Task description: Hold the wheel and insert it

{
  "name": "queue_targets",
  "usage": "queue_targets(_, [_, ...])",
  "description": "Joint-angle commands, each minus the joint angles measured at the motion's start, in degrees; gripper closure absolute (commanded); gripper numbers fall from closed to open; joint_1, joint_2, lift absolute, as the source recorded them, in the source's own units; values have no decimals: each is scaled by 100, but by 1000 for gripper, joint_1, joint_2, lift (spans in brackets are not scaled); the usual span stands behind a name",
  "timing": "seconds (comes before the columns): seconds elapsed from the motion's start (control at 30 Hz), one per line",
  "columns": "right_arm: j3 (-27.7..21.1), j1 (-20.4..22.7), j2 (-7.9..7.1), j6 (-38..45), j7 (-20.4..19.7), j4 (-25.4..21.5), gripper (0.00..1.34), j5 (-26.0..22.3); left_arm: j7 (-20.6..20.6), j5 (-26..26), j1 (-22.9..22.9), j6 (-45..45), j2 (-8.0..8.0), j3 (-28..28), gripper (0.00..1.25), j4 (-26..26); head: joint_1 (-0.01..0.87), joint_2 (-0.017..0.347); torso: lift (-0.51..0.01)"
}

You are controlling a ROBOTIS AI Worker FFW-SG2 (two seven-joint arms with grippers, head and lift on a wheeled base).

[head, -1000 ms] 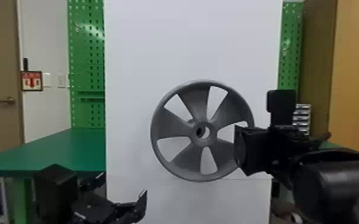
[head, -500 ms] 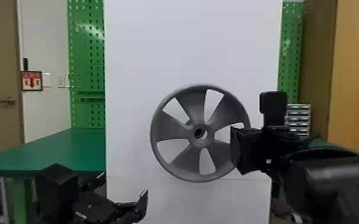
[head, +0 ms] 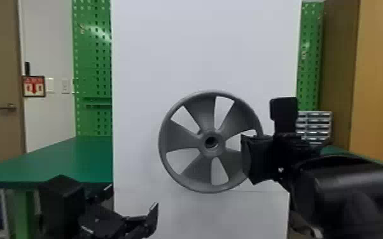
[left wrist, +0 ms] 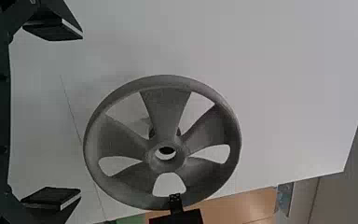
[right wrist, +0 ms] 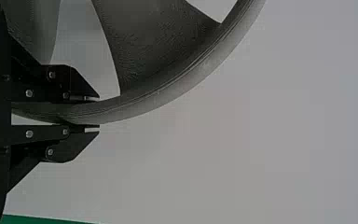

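Observation:
The grey five-spoked wheel (head: 187, 173) is upright in front of the white panel, its hub hole facing the head camera. At its right side my right gripper (head: 248, 159) holds the rim. In the right wrist view the wheel (right wrist: 168, 88) has its rim between the two fingers of my right gripper (right wrist: 98, 112). Low on the left, my left gripper (head: 133, 200) is open and away from the wheel. The left wrist view has the wheel (left wrist: 165, 112) beyond the wide-apart fingers of my left gripper (left wrist: 81, 116). Behind the hub, a small grey part (left wrist: 151, 130) shows through the spokes.
The tall white panel (head: 168, 47) stands right behind the wheel. A green table (head: 57, 162) extends to the left, with a green pegboard (head: 92, 63) behind. At the right are a small drawer unit (head: 315, 124) and a wooden cabinet (head: 381, 79).
My right gripper and the wheel have shifted slightly left, and the wheel has turned a little. The left arm stays nearly in place.

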Motion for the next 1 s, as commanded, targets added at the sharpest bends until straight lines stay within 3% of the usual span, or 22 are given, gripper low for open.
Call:
queue_targets(0.0, [20,-50,5,-52,0,74,1153,13,0,0,1,-5,-6,-11,101,8,97,15,-442])
queue_targets(0.97, [20,-367,5,-245,-9,689,1153,215,0,53,-34,-93,3,-2,101,44,97,15,-442])
